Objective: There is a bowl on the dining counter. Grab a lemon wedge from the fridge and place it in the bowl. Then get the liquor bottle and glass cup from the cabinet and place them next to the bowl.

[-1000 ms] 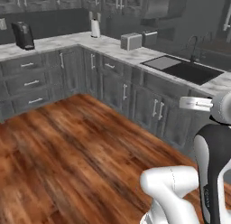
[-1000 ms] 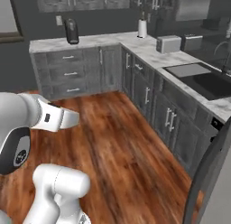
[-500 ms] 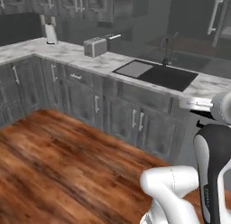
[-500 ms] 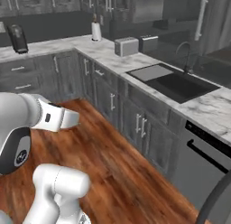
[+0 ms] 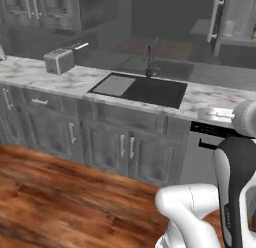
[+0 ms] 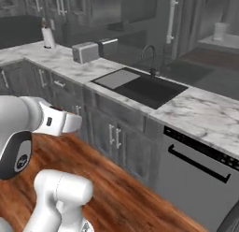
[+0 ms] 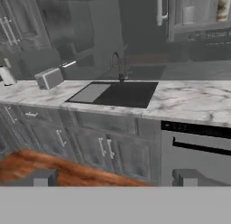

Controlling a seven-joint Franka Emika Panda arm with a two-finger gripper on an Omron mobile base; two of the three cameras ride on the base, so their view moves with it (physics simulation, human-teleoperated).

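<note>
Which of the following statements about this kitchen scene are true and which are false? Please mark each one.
1. The dark rectangular sink is set into the white marble counter with grey veins. True.
2. The silver box-shaped toaster stands on the wooden floor. False: it stands on the marble counter, to the left of the sink in all three views.
3. The end effector has its jaws open and holds nothing. True.
4. A curved dark faucet rises behind the sink. True.
5. The grey appliance front with a dark bar handle is left of the sink. False: in both base views and the hand view it is under the counter to the right of the sink.
</note>
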